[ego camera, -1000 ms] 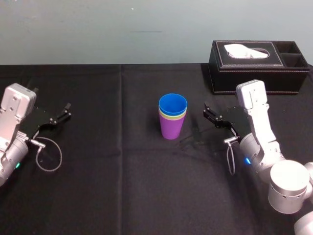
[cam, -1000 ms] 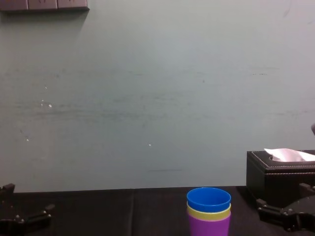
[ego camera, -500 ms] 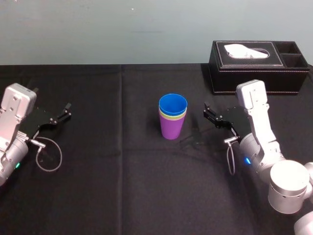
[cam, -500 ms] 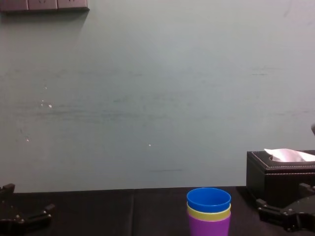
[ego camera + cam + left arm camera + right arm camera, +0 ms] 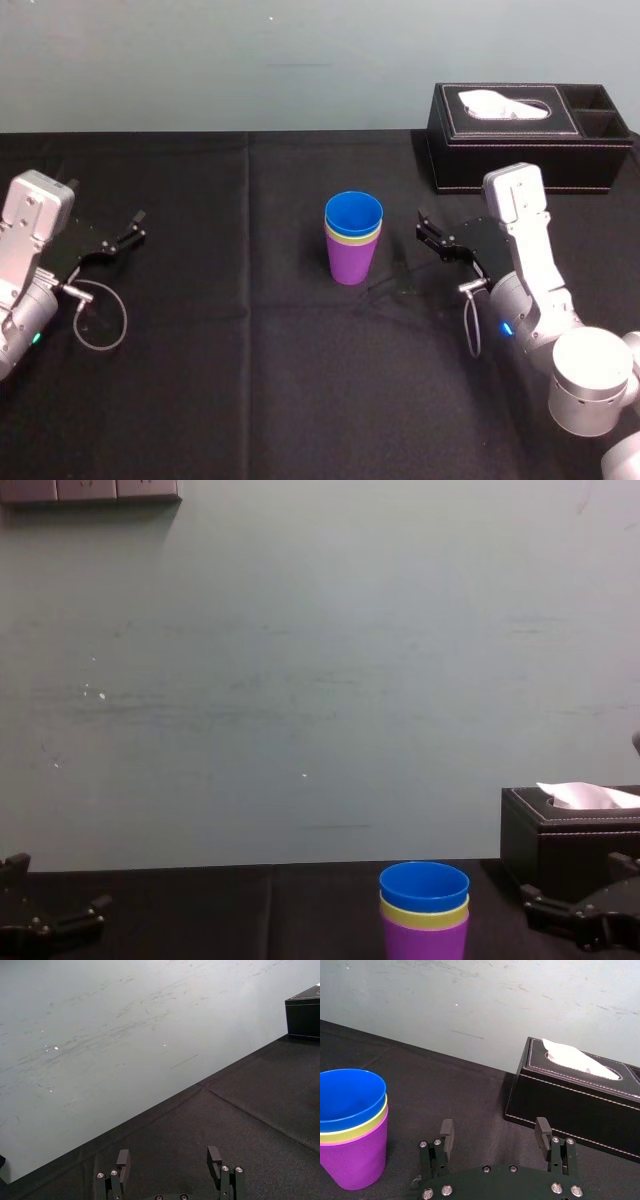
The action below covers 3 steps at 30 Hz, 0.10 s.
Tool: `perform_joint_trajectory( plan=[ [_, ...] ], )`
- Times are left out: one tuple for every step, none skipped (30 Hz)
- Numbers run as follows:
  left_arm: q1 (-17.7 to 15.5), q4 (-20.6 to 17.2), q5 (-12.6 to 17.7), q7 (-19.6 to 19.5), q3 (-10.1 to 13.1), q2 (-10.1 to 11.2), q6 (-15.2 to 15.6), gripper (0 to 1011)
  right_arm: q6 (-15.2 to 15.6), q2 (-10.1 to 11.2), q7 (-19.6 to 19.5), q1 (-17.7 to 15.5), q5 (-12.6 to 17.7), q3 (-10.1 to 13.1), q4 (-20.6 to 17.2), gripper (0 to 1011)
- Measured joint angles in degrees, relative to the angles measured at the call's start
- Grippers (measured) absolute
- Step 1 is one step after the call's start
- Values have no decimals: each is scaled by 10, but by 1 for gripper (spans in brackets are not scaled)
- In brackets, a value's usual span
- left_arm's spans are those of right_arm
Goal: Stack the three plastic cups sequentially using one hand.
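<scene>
The purple cup (image 5: 350, 264) is seen standing upright near the middle of the black tabletop (image 5: 250, 380). The yellow-green cup (image 5: 353, 241) is nested inside it, with just a band of its rim showing, and the blue cup (image 5: 353, 214) is seated on top, open mouth up. One stack is formed by all three.

The right end effector (image 5: 421, 226) is held just to the right of the stack, apart from it. Its fingers are spread and nothing is gripped between them. Behind it, at the far right of the tabletop, a black tissue box (image 5: 530, 135) is set with a white tissue poking out.

The left end effector (image 5: 138, 225) is parked far out on the left, well apart from the cups. Its fingers are spread wide and nothing is held.
</scene>
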Motion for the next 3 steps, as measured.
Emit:
perform_joint_trajectory(
  plan=[
    [0, 0, 0, 0, 0, 0, 0, 1011, 0, 0, 0, 0, 0, 0, 0, 1003],
    [0, 0, 0, 0, 0, 0, 0, 1011, 0, 0, 0, 0, 0, 0, 0, 1003],
    [0, 0, 0, 0, 0, 0, 0, 1011, 0, 0, 0, 0, 0, 0, 0, 1003]
  ],
)
